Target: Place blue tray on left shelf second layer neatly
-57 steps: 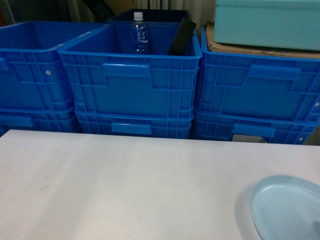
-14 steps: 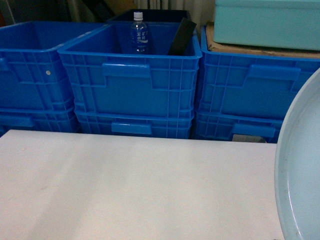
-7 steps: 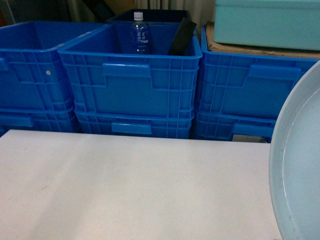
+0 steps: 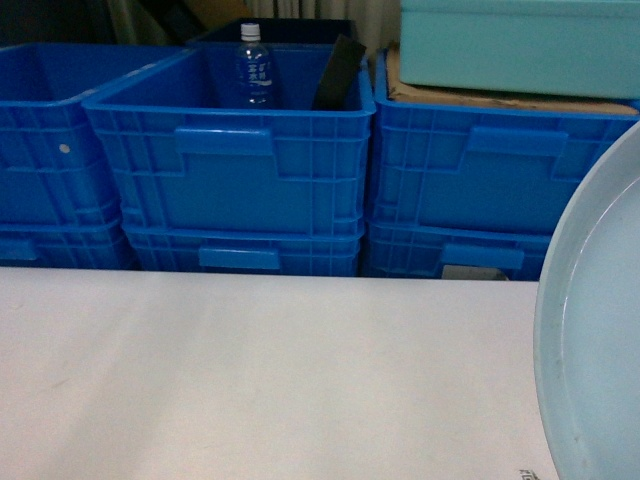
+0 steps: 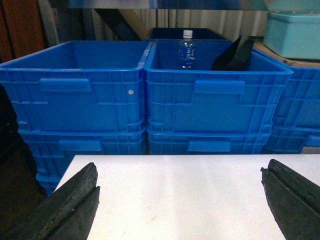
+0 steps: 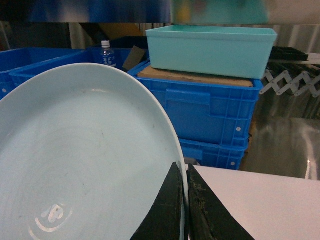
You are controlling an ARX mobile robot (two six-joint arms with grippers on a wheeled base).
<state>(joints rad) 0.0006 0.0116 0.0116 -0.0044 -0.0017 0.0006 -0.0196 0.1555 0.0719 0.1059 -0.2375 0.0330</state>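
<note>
My right gripper (image 6: 183, 210) is pinched on the rim of the pale-blue round plastic tray (image 6: 85, 165), tilted above the white table's (image 4: 260, 380) right side. It looks light, stiff and slick, so a rim pinch seems right. My left gripper (image 5: 180, 210) hangs spread wide, holding nothing.

The water bottle (image 4: 254, 66) standing in a blue crate (image 4: 228, 150), far beyond the left claw (image 5: 180, 200), has a label with pale characters too small to read. The blue tray (image 6: 75, 165), pinched by the right claw (image 6: 183, 210), bears a raised mark too faint to read.
</note>
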